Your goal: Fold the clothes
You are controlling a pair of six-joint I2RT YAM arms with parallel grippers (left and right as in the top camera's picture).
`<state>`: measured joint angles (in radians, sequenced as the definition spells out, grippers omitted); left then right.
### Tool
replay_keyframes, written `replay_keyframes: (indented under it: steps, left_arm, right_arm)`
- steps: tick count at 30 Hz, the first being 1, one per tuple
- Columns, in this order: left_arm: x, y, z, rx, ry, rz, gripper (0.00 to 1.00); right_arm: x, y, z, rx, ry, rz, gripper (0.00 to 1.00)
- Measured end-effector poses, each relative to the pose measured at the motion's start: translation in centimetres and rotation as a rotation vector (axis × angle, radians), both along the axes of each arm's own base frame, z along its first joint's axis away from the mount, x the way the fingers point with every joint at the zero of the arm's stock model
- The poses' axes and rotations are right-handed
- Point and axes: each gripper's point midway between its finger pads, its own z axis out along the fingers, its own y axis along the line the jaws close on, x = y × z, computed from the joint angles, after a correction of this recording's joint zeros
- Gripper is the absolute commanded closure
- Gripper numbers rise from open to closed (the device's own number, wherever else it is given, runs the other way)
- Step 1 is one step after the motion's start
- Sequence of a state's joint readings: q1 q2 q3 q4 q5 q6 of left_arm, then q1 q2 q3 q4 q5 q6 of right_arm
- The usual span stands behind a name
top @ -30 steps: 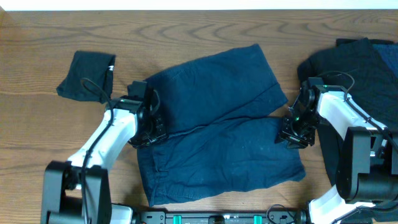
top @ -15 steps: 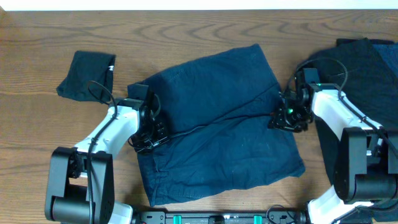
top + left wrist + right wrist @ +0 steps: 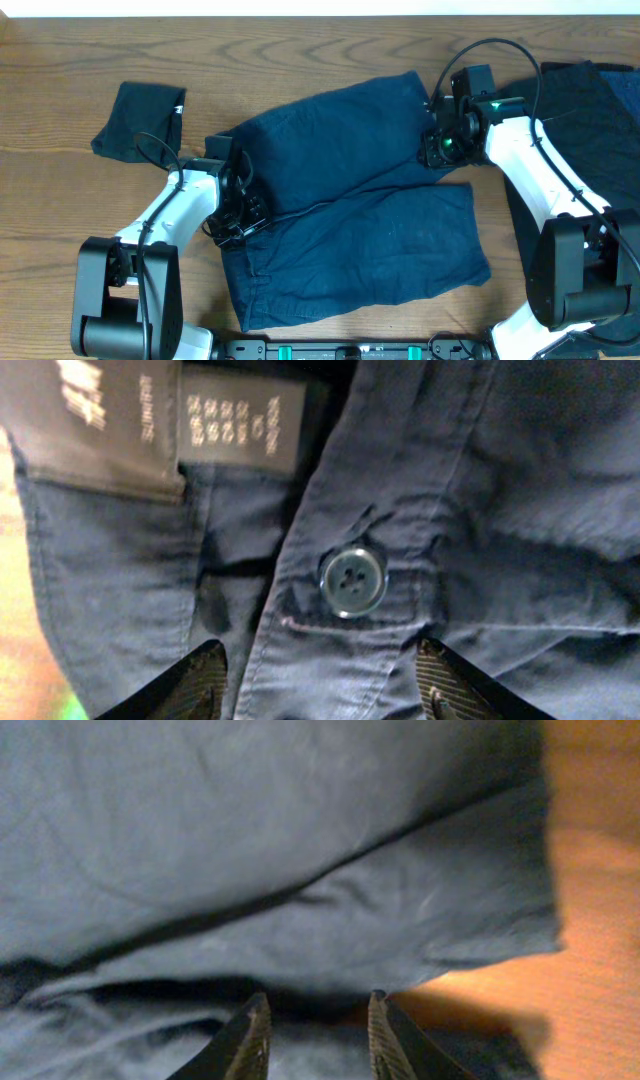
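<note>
The navy blue shorts [image 3: 350,215] lie spread flat at the table's middle, with one leg above the other. My left gripper [image 3: 236,205] is open at their left edge. Its fingers [image 3: 325,685] straddle the waistband by the button [image 3: 352,582] and the dark labels [image 3: 240,420]. My right gripper [image 3: 441,147] is at the right hem of the upper leg. Its fingers [image 3: 318,1035] stand a narrow gap apart over the navy fabric [image 3: 250,840], with nothing clamped between them. A folded black garment [image 3: 138,122] with a small white tag [image 3: 180,108] lies far left.
A pile of black clothes [image 3: 590,115] lies at the right edge, partly under my right arm. Bare wooden table [image 3: 300,50] shows behind the shorts and to the right of the hem in the right wrist view [image 3: 595,920].
My right gripper has moved from the lower leg's right edge up and back to the upper leg's right hem. My left gripper has stayed at the waistband, shifting only slightly.
</note>
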<state>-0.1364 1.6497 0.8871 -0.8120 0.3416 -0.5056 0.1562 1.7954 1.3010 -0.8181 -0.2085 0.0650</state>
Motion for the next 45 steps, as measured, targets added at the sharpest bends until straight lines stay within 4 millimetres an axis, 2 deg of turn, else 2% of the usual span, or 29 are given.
replay_keyframes:
  steps: [4,8,9,11,17,22,26,35,39,45]
  left_arm:
    - [0.1,0.0,-0.6,-0.003,-0.016,0.000,0.38]
    - [-0.5,0.1,-1.2,-0.001,-0.010,0.001,0.39]
    - [-0.5,0.1,-1.2,-0.001,-0.009,0.000,0.43]
    - [-0.6,0.1,-1.3,0.000,-0.006,0.007,0.49]
    - [-0.5,0.1,-1.3,0.000,-0.008,0.011,0.56]
    - [-0.6,0.1,-1.3,0.003,-0.001,0.016,0.73]
    - [-1.3,0.3,-1.0,0.013,0.030,0.015,0.94]
    - [-0.2,0.2,1.6,0.004,-0.063,0.011,0.94]
    - [-0.2,1.1,2.8,0.051,-0.105,0.009,0.94]
    - [-0.7,3.5,3.0,0.184,-0.107,0.003,0.94]
  right_arm:
    - [2.0,-0.3,-0.7,-0.026,-0.060,-0.008,0.71]
    - [3.8,-0.4,-2.5,-0.044,-0.090,-0.015,0.70]
    - [4.0,-0.5,-3.2,-0.050,-0.088,-0.017,0.70]
    - [4.3,-0.6,-4.4,-0.061,-0.078,-0.019,0.70]
    - [3.6,-1.2,-7.3,-0.100,-0.008,-0.023,0.70]
    - [3.7,-1.6,-7.4,-0.125,-0.011,-0.030,0.70]
    - [3.6,-1.8,-7.4,-0.134,-0.010,-0.032,0.69]
    - [3.6,-1.8,-7.4,-0.136,-0.009,-0.028,0.59]
    - [3.3,-1.9,-7.1,-0.139,0.001,-0.029,0.54]
    - [3.8,-1.9,-4.2,-0.134,-0.065,-0.035,0.48]
